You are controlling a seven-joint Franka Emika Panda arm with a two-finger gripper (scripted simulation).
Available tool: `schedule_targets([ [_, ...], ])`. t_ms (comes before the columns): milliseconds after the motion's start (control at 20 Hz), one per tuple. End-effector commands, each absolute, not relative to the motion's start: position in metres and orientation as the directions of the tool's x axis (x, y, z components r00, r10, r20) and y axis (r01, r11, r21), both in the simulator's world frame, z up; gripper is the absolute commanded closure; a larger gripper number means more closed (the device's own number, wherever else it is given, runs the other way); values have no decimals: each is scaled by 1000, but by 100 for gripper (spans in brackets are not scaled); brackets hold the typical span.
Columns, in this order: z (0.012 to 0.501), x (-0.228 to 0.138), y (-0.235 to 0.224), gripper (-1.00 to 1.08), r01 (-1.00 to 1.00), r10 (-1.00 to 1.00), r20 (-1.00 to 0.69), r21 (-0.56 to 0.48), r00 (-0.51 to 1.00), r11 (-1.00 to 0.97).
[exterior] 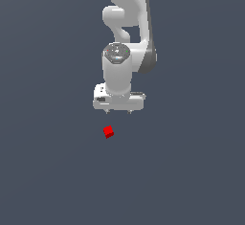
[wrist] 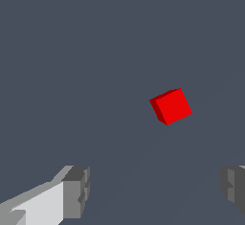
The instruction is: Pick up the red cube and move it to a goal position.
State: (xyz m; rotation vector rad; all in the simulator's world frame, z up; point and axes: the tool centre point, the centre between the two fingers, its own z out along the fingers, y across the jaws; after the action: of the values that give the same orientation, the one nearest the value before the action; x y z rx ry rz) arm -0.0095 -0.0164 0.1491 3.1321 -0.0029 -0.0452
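The red cube (exterior: 108, 132) is a tiny bright red block lying on the plain grey floor, a little below the white arm's hand in the exterior view and slightly toward that view's left. It also shows in the wrist view (wrist: 171, 106), turned at an angle. My gripper (exterior: 119, 111) hangs above the floor and apart from the cube. In the wrist view its two grey fingertips (wrist: 76, 190) stand wide apart with nothing between them, and the cube lies beyond them on the floor. The gripper (wrist: 155, 190) is open and empty.
The white arm (exterior: 127, 37) rises behind the gripper toward the top of the exterior view. The floor (exterior: 48, 171) is a flat, uniform dark grey surface with no other object showing.
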Motion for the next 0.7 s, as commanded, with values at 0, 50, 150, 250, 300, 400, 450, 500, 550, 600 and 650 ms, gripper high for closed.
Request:
schedule_targets([
  [0, 149, -10, -16, -92, -2, -2, -29, 9, 1000, -1000],
  [50, 149, -10, -16, -92, -1, -1, -29, 9, 1000, -1000],
  [150, 148, -9, -17, -92, 3, 3, -29, 9, 1000, -1000],
  [250, 145, -9, -18, -92, 12, 12, -28, 9, 1000, -1000],
  [300, 143, -9, -19, -92, 18, 18, -28, 8, 999, -1000],
  [400, 139, -8, -21, -92, 34, 33, -27, 8, 999, -999],
  [450, 136, -8, -23, -92, 43, 43, -26, 8, 999, -999],
  [500, 133, -7, -24, -92, 53, 53, -26, 7, 998, -999],
  [550, 130, -7, -26, -92, 65, 65, -25, 7, 998, -998],
  [600, 126, -6, -28, -92, 78, 78, -24, 6, 997, -997],
  [650, 122, -5, -29, -92, 92, 92, -23, 6, 996, -996],
])
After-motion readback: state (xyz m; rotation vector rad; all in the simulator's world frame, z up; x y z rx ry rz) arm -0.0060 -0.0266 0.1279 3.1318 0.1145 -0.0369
